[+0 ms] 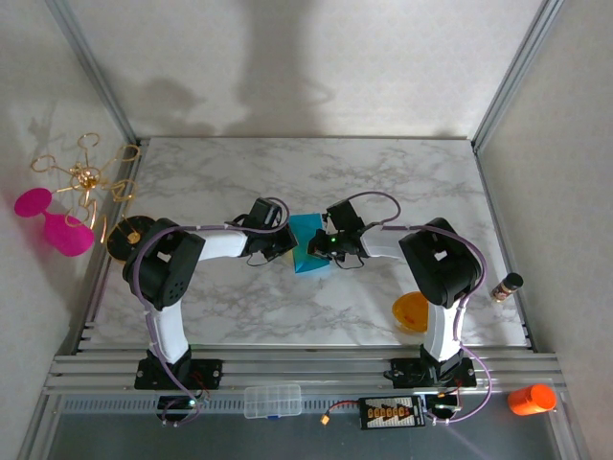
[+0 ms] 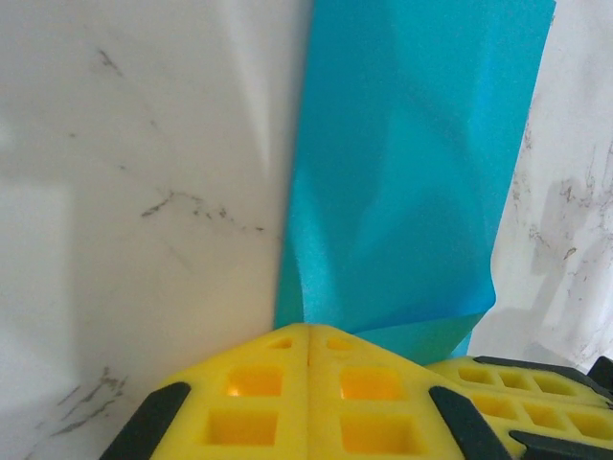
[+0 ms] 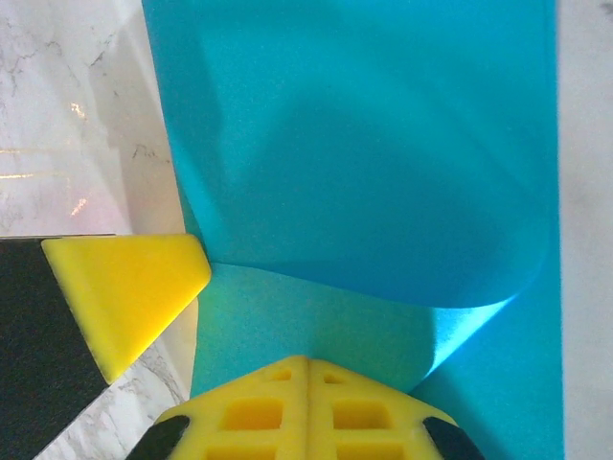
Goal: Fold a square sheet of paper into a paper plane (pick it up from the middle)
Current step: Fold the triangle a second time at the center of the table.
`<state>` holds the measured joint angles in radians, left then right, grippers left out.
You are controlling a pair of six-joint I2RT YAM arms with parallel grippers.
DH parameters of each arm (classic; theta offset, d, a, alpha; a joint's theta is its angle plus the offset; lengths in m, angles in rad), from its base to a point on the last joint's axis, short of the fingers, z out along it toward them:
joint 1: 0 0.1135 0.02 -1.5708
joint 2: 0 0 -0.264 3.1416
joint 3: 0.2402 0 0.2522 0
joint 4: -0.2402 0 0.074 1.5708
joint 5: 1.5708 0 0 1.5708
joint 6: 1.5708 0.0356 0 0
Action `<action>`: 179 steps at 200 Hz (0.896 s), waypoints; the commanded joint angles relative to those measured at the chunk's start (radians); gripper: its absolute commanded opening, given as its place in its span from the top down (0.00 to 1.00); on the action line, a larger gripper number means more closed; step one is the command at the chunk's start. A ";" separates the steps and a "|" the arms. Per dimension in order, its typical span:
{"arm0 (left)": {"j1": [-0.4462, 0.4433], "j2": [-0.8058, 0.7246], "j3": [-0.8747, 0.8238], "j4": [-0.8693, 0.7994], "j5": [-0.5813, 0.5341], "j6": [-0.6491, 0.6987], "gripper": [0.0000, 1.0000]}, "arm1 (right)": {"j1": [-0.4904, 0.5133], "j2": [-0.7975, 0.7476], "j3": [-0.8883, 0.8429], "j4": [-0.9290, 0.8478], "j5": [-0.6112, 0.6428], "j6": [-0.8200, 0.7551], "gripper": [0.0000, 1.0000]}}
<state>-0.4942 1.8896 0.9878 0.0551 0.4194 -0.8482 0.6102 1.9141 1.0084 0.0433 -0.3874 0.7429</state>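
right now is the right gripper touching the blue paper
Touching. The right wrist view shows the shut right gripper pressed onto the square sheet of paper, teal on both sides of its tips.

The left arm (image 1: 165, 273) rises from its base at 7 o'clock in the top view, folds at a high elbow and runs its forearm toward 3 o'clock. The right arm (image 1: 439, 264) mirrors it from 5 o'clock, forearm reaching toward 9 o'clock. Both wrists pitch downward near the centre of that view, their tips close together. The left gripper (image 2: 308, 331) has its yellow fingers (image 2: 249, 407) pressed flat together, with no gap along the seam. The right gripper (image 3: 306, 362) is closed the same way, and one yellow tip of the left one sits at its 10 o'clock, just beside it
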 commanded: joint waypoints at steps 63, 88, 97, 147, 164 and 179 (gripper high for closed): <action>-0.025 -0.113 0.017 -0.066 0.036 0.025 0.95 | -0.004 0.066 -0.008 -0.137 0.092 -0.032 0.96; -0.049 -0.144 -0.013 -0.087 0.041 0.020 0.93 | -0.003 0.071 -0.006 -0.154 0.101 -0.033 0.97; -0.058 -0.150 -0.027 -0.094 0.041 0.014 0.94 | -0.004 0.071 -0.005 -0.158 0.103 -0.034 0.97; -0.095 -0.130 -0.087 -0.075 0.065 -0.018 0.93 | -0.002 0.078 -0.003 -0.164 0.101 -0.034 0.97; -0.098 -0.121 -0.089 -0.063 0.070 -0.023 0.94 | -0.003 0.079 -0.002 -0.164 0.100 -0.034 0.97; -0.098 -0.120 -0.085 -0.061 0.067 -0.023 0.93 | -0.004 0.080 -0.001 -0.166 0.099 -0.033 0.97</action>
<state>-0.5846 1.7557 0.9031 -0.0051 0.4755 -0.8589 0.6102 1.9244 1.0306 0.0059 -0.3820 0.7246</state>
